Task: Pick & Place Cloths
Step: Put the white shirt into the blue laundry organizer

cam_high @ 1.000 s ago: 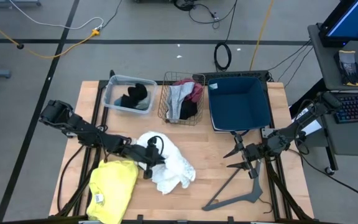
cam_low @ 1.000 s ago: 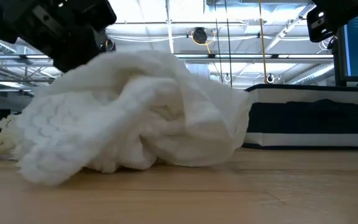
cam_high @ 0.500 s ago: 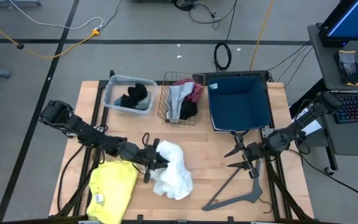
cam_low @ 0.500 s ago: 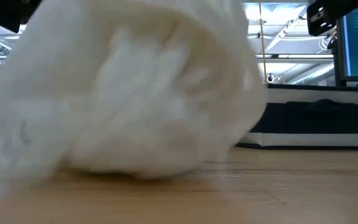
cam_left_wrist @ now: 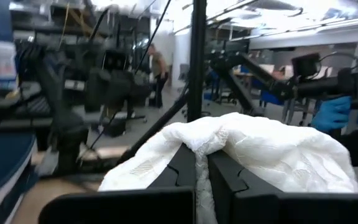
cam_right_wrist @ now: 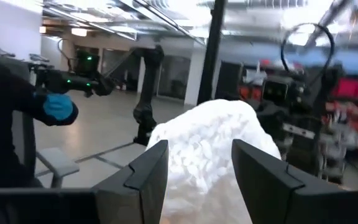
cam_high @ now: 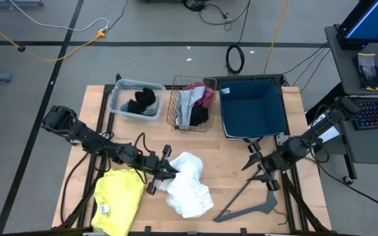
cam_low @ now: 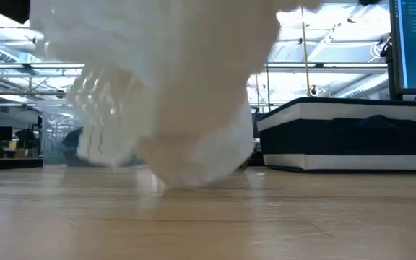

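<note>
The white cloth [cam_high: 189, 189] is bunched and hangs from my left gripper [cam_high: 165, 170], which is shut on it near the table's middle. In the low view the white cloth [cam_low: 172, 94] fills much of the frame's left and middle, and its lowest part [cam_low: 190, 177] is at the table or just above it; which, I cannot tell. The yellow cloth [cam_high: 119, 200] lies flat at the near left edge. A black cloth [cam_high: 141, 100] lies in the clear bin, and grey and maroon cloths [cam_high: 193, 103] lie in the wire basket. My right gripper [cam_high: 257, 165] waits open, right of the white cloth. My left gripper pinches a raised fold of the white cloth [cam_left_wrist: 196, 163] between its two fingers [cam_left_wrist: 180, 171], coming level from the table's left. The cloth bulges out beyond and over the fingertips. Most of it hangs slack below the gripper; how many layers are in the pinch does not show.
The clear bin [cam_high: 119, 105], the wire basket [cam_high: 176, 118] and the blue bin [cam_high: 253, 108] line the far edge. A grey hanger [cam_high: 251, 204] lies near the right gripper at the near right. Bare wood shows between the white cloth and the hanger.
My left gripper has risen while staying shut on the white cloth. The cloth, which lay spread and heaped on the table, has been drawn up into a hanging bundle and has shifted toward the table's right and near edge.
</note>
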Controlling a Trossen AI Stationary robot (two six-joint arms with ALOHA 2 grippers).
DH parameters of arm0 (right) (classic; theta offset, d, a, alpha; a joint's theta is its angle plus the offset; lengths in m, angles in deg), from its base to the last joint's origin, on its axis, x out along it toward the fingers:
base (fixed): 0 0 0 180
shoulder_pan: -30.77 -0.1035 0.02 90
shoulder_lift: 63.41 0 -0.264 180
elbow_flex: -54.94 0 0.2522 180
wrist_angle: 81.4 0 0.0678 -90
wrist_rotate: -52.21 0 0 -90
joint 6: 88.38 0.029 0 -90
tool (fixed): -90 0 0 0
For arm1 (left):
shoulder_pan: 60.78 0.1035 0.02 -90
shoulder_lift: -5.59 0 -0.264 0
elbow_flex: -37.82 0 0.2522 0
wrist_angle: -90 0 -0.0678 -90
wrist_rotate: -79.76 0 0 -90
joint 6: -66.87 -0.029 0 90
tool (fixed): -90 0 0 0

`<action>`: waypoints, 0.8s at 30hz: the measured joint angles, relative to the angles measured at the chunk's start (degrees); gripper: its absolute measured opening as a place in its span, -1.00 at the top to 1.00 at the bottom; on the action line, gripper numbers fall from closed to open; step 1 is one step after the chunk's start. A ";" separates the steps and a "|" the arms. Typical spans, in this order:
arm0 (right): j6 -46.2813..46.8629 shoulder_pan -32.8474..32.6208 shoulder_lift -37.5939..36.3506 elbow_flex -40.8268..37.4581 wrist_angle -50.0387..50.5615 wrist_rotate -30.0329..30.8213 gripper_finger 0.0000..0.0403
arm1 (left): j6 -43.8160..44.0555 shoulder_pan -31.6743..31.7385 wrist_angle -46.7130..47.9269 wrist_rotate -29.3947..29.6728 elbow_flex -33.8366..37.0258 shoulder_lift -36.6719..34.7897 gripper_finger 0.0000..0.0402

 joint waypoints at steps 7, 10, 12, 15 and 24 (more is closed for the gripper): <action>-10.93 0.11 8.38 0.00 -10.14 0.26 0.16 | -3.38 2.73 0.17 -8.29 -6.09 0.00 0.98; -13.20 1.01 12.34 1.38 -11.91 0.56 0.16 | -3.33 4.48 1.30 -12.08 -8.69 -0.02 0.98; -14.06 1.77 14.79 3.34 -11.55 2.42 0.16 | -3.32 5.61 3.58 -13.66 -10.54 -0.07 0.98; -15.99 3.02 19.01 7.51 -8.60 4.98 0.12 | -3.36 6.93 7.60 -15.12 -13.25 -0.07 0.98; -24.65 3.76 27.49 21.55 4.26 13.22 -0.20 | -4.25 9.09 12.79 -18.43 -16.83 -0.07 0.98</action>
